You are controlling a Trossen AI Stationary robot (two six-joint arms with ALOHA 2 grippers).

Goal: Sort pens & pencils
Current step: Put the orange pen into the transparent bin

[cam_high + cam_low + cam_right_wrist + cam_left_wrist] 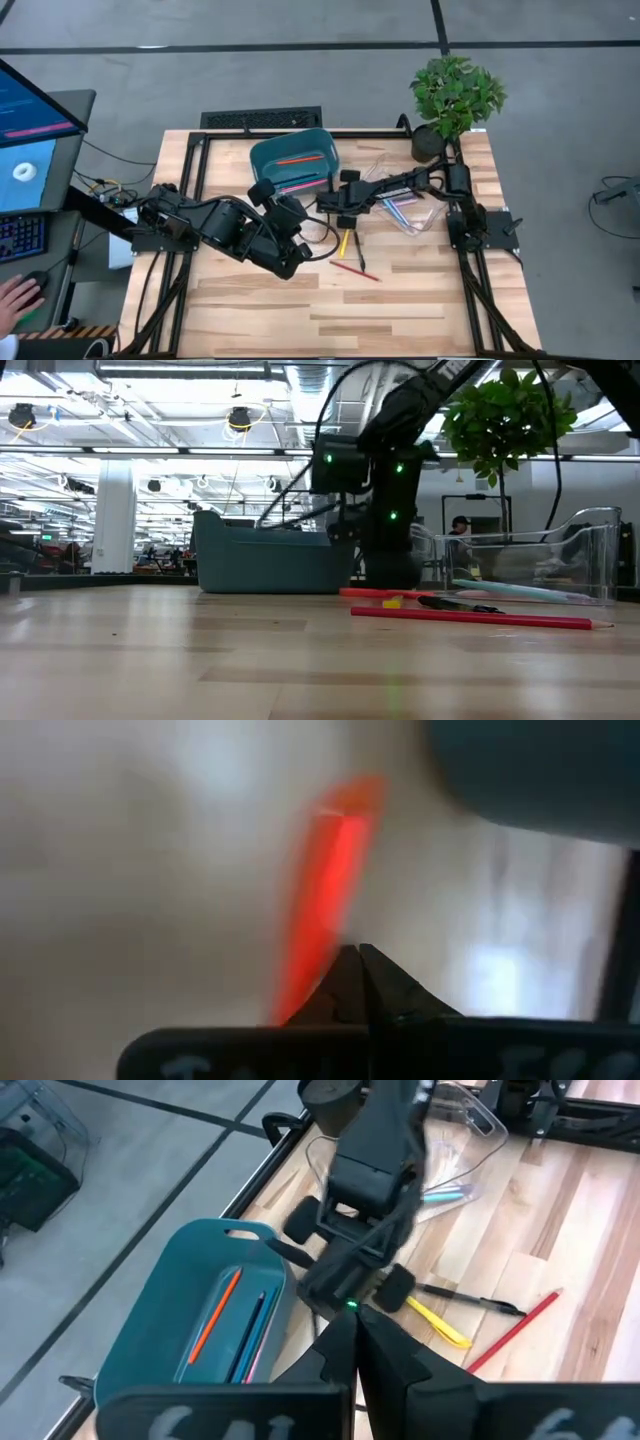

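Observation:
Loose on the table lie a yellow pen (343,243), a black pen (359,252) and a red pencil (356,270). An orange and a pink stick lie in the teal bin (293,160). Teal and purple ones lie in the clear tray (410,212). My right gripper (358,955) is shut and low over the table (390,572), between bin and tray. A blurred orange-red stick (335,870) lies right at its tips, on the wood (372,592). My left gripper (355,1330) is shut and empty, held beside the bin's near side (298,212). My right gripper points down with its shut tips at the orange-red stick (322,935), which runs past the side of one finger (335,985). Blur hides the meeting place, so I cannot tell whether the fingers touch the stick.
A potted plant (455,95) stands at the far right corner. Black frame rails (190,190) run along the table's left, right and far sides. The near half of the table (330,310) is bare wood. A person's hand (15,298) rests beside a monitor, off the left edge.

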